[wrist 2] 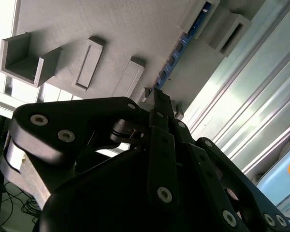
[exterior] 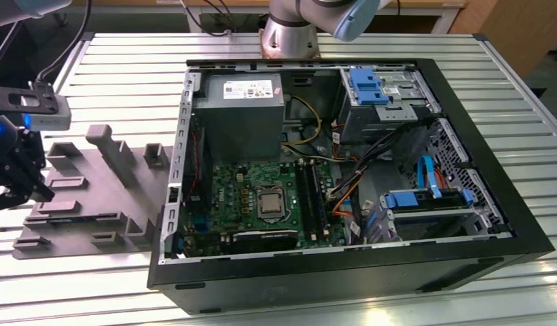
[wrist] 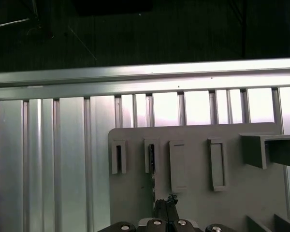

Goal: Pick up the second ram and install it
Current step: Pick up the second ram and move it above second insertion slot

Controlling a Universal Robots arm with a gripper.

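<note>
Gripper (wrist: 165,209): I read its fingers as pressed together, holding nothing.
Second ram (wrist: 151,157): on edge in grey tray (exterior: 88,204), near the fingertips.

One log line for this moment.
claw shut | over grey tray | tips by end of second ram | ram on edge in tray | contact unclear

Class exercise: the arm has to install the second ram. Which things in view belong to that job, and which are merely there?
Of the job:
second ram on the grey tray
tool close to it
green board's long black slots

Merely there:
grey power supply box
blue drive brackets
cable bundle
slatted metal table
</note>
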